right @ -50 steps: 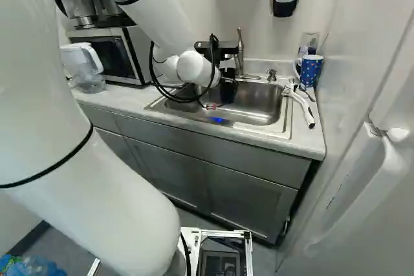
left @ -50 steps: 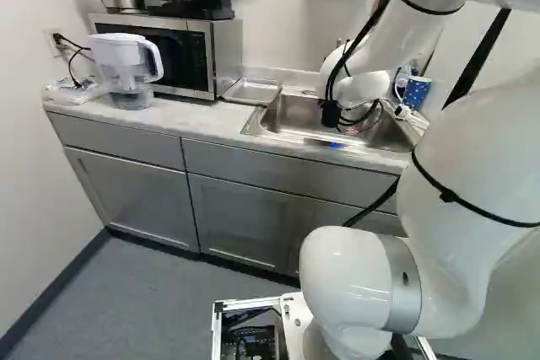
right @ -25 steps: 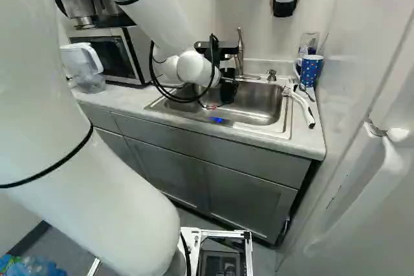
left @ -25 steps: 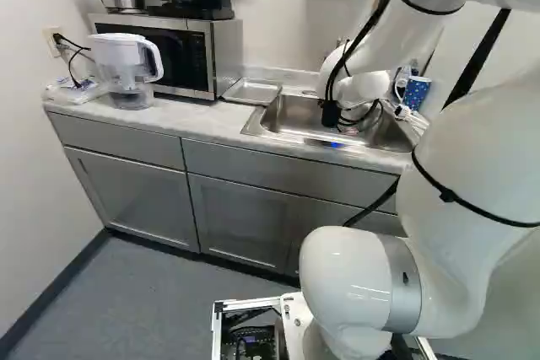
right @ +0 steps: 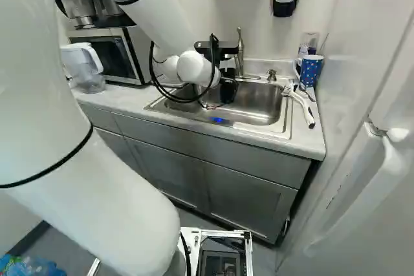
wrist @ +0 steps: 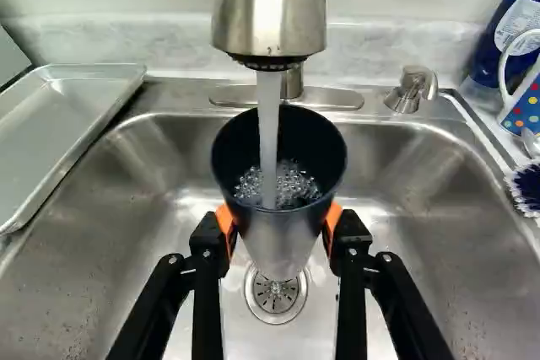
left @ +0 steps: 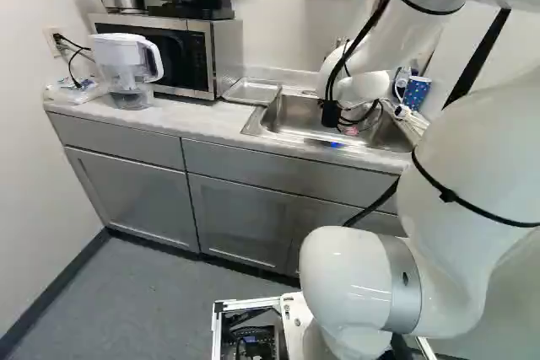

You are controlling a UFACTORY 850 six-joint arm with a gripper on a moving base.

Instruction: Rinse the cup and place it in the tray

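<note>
With twelve o'clock straight ahead of the gripper, the arm (right: 149, 14) arches forward from its base joint and dips its wrist low over the sink (wrist: 439, 259). The gripper (right: 226, 90) is clamped on the cup (wrist: 278, 246), an orange pad pressing on each side. The cup sits mouth up above the basin; water from the faucet (wrist: 270, 6) at twelve o'clock falls into it and bubbles inside. The drain (wrist: 276, 292) shows at the cup's six o'clock, the tray (wrist: 59, 137) between nine and ten, on the tabletop (left: 198, 117). Arm and base keep the same pose as half a second ago.
</note>
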